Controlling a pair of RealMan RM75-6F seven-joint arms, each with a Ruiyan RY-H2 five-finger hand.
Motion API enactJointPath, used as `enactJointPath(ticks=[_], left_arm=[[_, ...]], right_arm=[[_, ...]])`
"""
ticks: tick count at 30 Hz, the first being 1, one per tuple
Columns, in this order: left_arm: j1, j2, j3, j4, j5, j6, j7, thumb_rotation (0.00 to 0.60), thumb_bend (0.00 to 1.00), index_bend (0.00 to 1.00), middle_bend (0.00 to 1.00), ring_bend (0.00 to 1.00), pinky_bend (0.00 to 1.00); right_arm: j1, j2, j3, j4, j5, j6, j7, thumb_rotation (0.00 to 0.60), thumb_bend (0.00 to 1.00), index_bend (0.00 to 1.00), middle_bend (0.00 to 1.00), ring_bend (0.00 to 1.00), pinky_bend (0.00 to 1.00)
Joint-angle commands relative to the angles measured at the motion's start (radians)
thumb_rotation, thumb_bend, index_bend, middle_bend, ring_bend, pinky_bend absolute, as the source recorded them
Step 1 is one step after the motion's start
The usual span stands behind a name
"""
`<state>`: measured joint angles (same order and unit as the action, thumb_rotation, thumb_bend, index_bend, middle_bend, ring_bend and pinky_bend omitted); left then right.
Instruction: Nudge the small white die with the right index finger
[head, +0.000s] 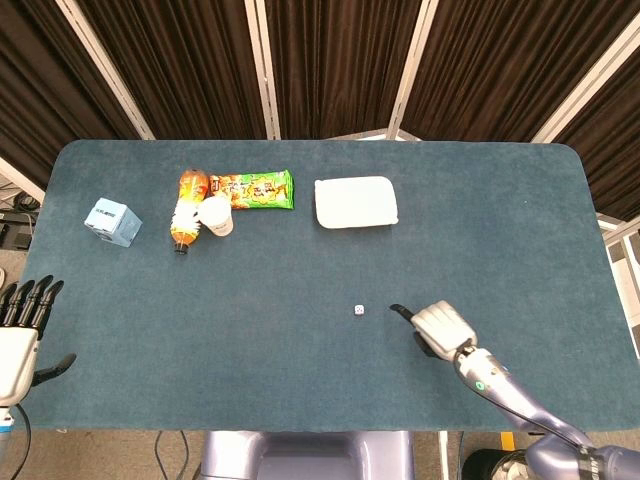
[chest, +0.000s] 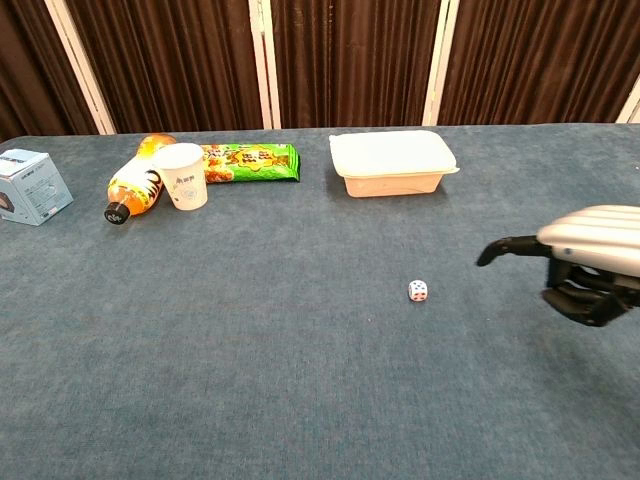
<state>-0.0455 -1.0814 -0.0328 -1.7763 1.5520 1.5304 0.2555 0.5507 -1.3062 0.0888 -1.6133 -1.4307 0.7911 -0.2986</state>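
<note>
Curled into a fist with only the index finger stretched forward, my right hand (head: 440, 326) grasps nothing; its fingertip sits near the small white die (head: 358, 311) but does not touch it. My left hand (head: 20, 330) hovers over the table's near left edge, fingers spread and empty.

Largest first: the blue felt table (head: 480, 220), then the lidded white plastic container (head: 356, 202), the orange drink bottle (head: 186, 210) lying on its side, the green snack packet (head: 252, 190), the light blue box (head: 112, 221), the white paper cup (head: 216, 215), and last the die, alone on bare felt well in front of the container.

I judge the die hard, very light and prone to tumble, so a gentle touch low on its right face should do. Writing on the cup, packet and box is too small to read.
</note>
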Motion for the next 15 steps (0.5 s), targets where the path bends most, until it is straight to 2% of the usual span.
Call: enactJointPath(ticks=[1,8,15], left_arm=[[0.0,0.001,0.001,-0.001,0.001,0.001,-0.001,0.6,0.0,0.0,0.0,0.0,0.0],[-0.003,0.002,-0.004,0.003,-0.014,-0.003,-0.005,0.6,0.0,0.0,0.0,0.0,0.0],[-0.009,0.0,-0.008,0.003,-0.032,-0.013,0.002,0.6,0.0,0.0,0.0,0.0,0.0]], right_arm=[[0.036,-0.024,0.014,-0.021,0.035,-0.032,-0.047,0.6,0.67,0.15,0.87,0.82,1.0],[0.114,-0.084,0.032,-0.017,0.151,-0.076,-0.178,0.6,0.67,0.16,0.87,0.82,1.0],[0.161,-0.126,0.027,0.006,0.253,-0.078,-0.248,0.6,0.67,0.18,0.87,0.82,1.0]])
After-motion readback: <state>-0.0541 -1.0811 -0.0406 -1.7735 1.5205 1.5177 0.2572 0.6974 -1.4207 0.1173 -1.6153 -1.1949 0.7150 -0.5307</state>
